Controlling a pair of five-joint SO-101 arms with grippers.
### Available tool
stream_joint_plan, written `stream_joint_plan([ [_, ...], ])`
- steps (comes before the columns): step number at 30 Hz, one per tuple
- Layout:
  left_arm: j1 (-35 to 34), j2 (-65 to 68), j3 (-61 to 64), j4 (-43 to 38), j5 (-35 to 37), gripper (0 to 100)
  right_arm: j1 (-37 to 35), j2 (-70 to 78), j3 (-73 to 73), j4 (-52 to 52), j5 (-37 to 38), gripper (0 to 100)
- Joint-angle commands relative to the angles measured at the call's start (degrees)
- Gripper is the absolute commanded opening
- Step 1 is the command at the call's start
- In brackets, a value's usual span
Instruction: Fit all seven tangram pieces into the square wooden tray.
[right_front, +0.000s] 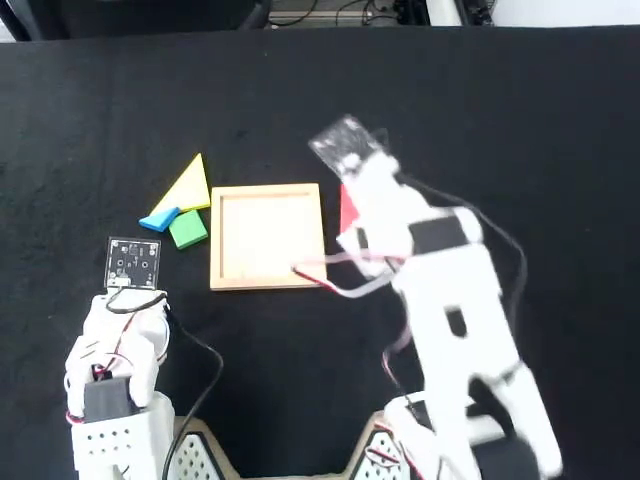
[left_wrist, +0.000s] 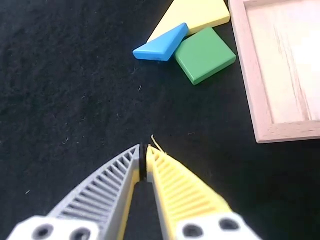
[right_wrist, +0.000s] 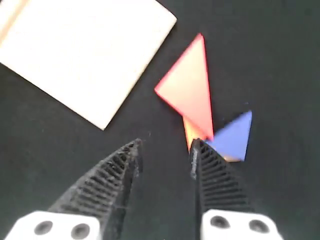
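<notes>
A black cloth covered the table (right_front: 520, 110), with cables (right_front: 340, 12) lying beyond its far edge. The right gripper (right_wrist: 166, 143) hung part-open and empty over the red triangle (right_wrist: 190, 90), which lay lengthwise just beside the right side of the square wooden tray (right_front: 265, 282) and met an orange piece (right_wrist: 191, 131) and a blue triangle (right_wrist: 232, 136). The left gripper (left_wrist: 145, 150), pinched shut on nothing, sat near the green square (left_wrist: 205, 54), blue piece (left_wrist: 161, 44) and yellow triangle (left_wrist: 197, 12), left of the tray.

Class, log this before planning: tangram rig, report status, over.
Left end effector shut. Right end effector open by red triangle. Tray holds no pieces. No obstruction.
</notes>
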Motion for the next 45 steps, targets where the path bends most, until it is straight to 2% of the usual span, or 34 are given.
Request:
stream_joint_plan([
  [1, -0.66, -0.35, 0.84, 0.26, -0.35, 3, -1.76, 9.27, -13.85, 1.93, 0.62, 17.0],
  [3, -0.75, -0.35, 0.84, 0.26, -0.35, 3, -1.76, 14.02, -18.77, 3.60, 2.11, 17.0],
  [7, -0.75, -0.35, 0.84, 0.26, -0.35, 3, -1.49, 21.32, -22.90, 6.68, 11.43, 17.0],
  [11, -0.75, -0.35, 0.84, 0.26, -0.35, 3, -1.41, 26.59, -24.22, 6.59, 14.24, 17.4],
  [17, -0.75, -0.35, 0.84, 0.26, -0.35, 3, -0.88, 31.25, -26.07, 2.81, 20.75, 34.3],
  [20, -0.75, -0.35, 0.84, 0.26, -0.35, 3, 0.09, 33.54, -25.80, 0.35, 22.77, 33.9],
  [30, -0.57, -0.35, 0.84, 0.26, -0.44, 3, 4.48, 45.93, -26.24, -8.35, 24.26, 31.6],
  [40, -0.40, -0.35, 0.84, 0.26, -0.44, 3, 5.98, 47.60, -25.89, -8.35, 23.91, 31.5],
  [45, -0.22, -0.35, 0.84, 0.18, -0.44, 3, 5.89, 44.53, -26.68, -4.04, 24.18, 31.5],
])
